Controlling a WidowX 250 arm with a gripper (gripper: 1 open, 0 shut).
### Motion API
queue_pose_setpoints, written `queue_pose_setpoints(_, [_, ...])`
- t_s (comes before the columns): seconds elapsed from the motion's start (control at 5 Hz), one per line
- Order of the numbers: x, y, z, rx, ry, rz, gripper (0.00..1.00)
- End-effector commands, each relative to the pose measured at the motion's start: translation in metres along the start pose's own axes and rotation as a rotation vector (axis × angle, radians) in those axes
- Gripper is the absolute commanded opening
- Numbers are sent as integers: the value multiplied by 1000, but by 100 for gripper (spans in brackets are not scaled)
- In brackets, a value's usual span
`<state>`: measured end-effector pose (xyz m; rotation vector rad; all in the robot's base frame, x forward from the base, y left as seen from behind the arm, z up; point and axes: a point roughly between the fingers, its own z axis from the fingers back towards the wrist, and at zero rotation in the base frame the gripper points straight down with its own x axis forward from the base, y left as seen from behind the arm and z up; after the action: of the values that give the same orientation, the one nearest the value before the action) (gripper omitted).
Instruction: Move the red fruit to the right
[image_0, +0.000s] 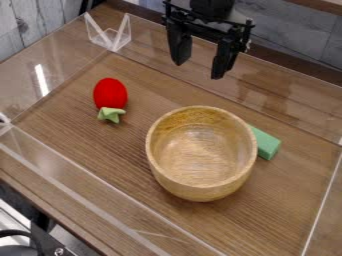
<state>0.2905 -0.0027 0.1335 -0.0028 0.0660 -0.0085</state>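
Red fruit (111, 93) bright red, green cap; bowl (201, 152) light wood; block (267, 144) green.

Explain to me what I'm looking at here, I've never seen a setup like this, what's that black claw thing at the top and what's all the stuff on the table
The black claw is the gripper of a robot arm, the part it uses to pick things up. It hangs above the far side of the table with its fingers pointing down and spread open, and it holds nothing.

There is only one picture, taken by a camera looking down at the table from the front.

The wooden table is ringed by low clear plastic walls. On it lie three things: a small red toy strawberry with a green leafy cap on the left, a round wooden bowl in the middle that looks empty, and a flat green block just behind the bowl's right side.
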Motion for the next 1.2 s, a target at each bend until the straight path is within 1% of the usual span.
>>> queue_pose_setpoints(0.0, [-5, 4, -10, -4, 30, 88, 100])
queue_pose_setpoints(0.2, [-13, 31, -23, 7, 12, 193, 100])
queue_pose_setpoints(0.4, [-21, 68, -32, 21, -38, 275, 100])
queue_pose_setpoints(0.6, [-33, 105, -25, 37, -86, 380, 100])
queue_pose_setpoints(0.8, [-42, 132, -20, 49, -106, 487, 100])
queue_pose_setpoints(1.0, [-37, 142, -27, 65, -117, 579, 100])
